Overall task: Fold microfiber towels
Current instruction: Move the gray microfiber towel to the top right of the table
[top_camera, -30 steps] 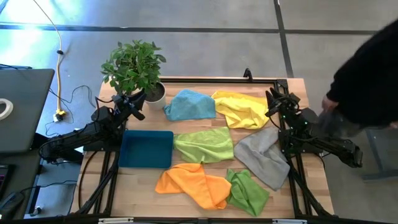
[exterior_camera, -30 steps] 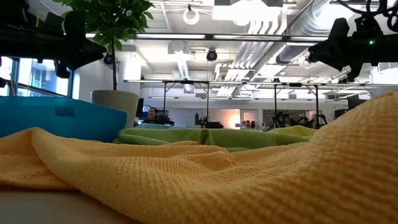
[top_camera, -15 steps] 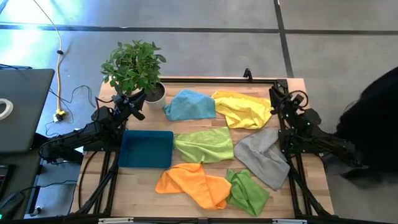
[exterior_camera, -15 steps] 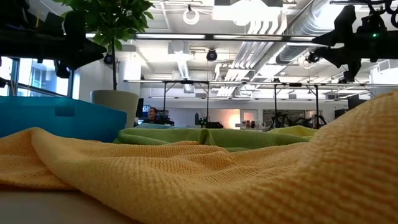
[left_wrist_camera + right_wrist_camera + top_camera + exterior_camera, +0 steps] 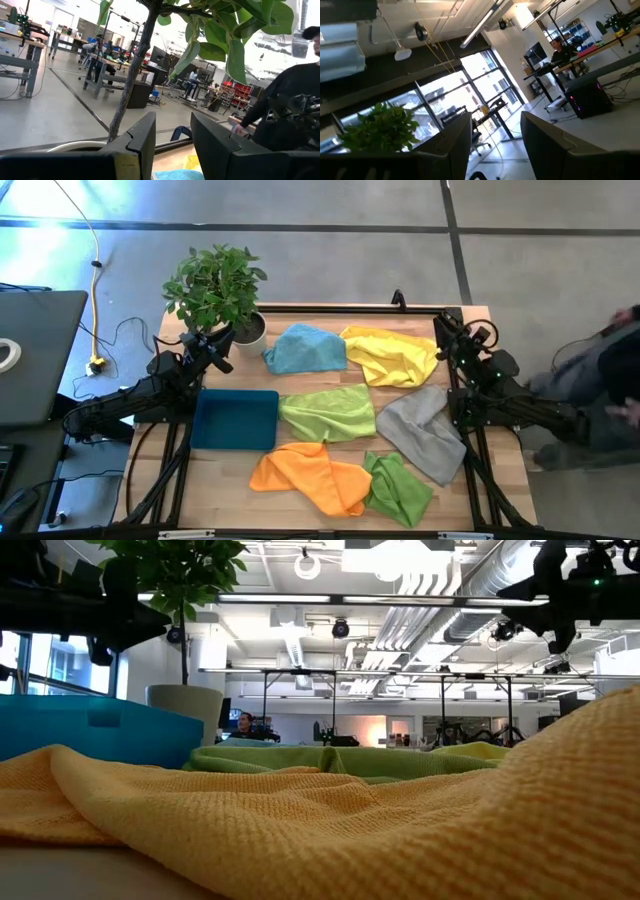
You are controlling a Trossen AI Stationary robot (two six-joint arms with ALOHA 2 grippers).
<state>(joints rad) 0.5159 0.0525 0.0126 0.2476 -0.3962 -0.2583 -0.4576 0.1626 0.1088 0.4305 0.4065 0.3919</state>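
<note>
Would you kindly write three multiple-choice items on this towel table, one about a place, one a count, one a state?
1. What lies directly right of the teal tray in the high view?
A. a lime green towel
B. the grey towel
C. the potted plant

2. How many lime green towels are out?
A. one
B. two
C. three

3. How is the left gripper?
A. shut on a towel
B. holding the tray
C. open, empty

Key:
1 A: that lime green towel adjoins the tray.
2 B: a second one lies beside the orange towel.
3 C: daylight shows between its jaws.
</note>
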